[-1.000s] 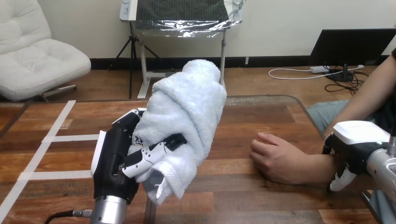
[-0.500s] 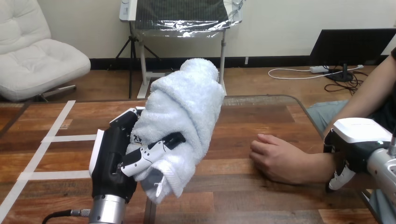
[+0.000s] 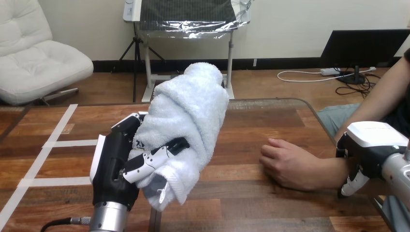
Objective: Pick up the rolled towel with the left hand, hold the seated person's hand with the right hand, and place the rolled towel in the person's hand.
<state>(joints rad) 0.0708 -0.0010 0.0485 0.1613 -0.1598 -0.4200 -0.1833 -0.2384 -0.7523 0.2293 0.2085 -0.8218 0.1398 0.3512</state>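
My left hand [image 3: 116,166] is raised over the table's left half, its fingers [image 3: 154,155] curled round a white rolled towel [image 3: 186,121] that stands tilted up and to the right. The person's hand [image 3: 285,162] rests palm down on the table [image 3: 270,121] at the right, fingers pointing left. My right hand [image 3: 370,145] sits over the person's wrist, with its fingers [image 3: 351,182] curled down round the near side of the wrist. A gap of bare table separates the towel from the person's hand.
White tape lines [image 3: 53,142] cross the left part of the wooden table. The table's far edge [image 3: 270,100] runs just behind the towel's top, and its right corner is rounded near the person's forearm [image 3: 382,96].
My left hand and the towel have drifted slightly to the left. My right hand and the person's hand have barely moved.
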